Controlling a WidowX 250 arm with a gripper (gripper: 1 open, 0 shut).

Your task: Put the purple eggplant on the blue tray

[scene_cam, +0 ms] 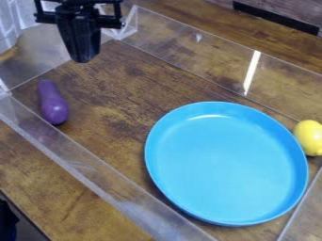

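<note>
The wooden bench [113,104] carried a glossy purple eggplant [52,102] at nine o'clock, well apart from the blue tray [227,162]. A yellow fruit [310,137] lay just beside the tray's three o'clock rim. The tool [82,55] hung empty at eleven o'clock; its jaw state could not be told.

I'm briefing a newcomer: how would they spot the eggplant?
Start at the big round blue plastic tray, then look left across the wooden tabletop. The small glossy purple toy eggplant lies there alone, unlike the yellow lemon-like fruit right of the tray.

The purple eggplant [52,102], small and glossy, lies on the wooden tabletop [151,80] at the left. The blue tray [227,162], round with raised rim, sits well apart at the right.
</note>
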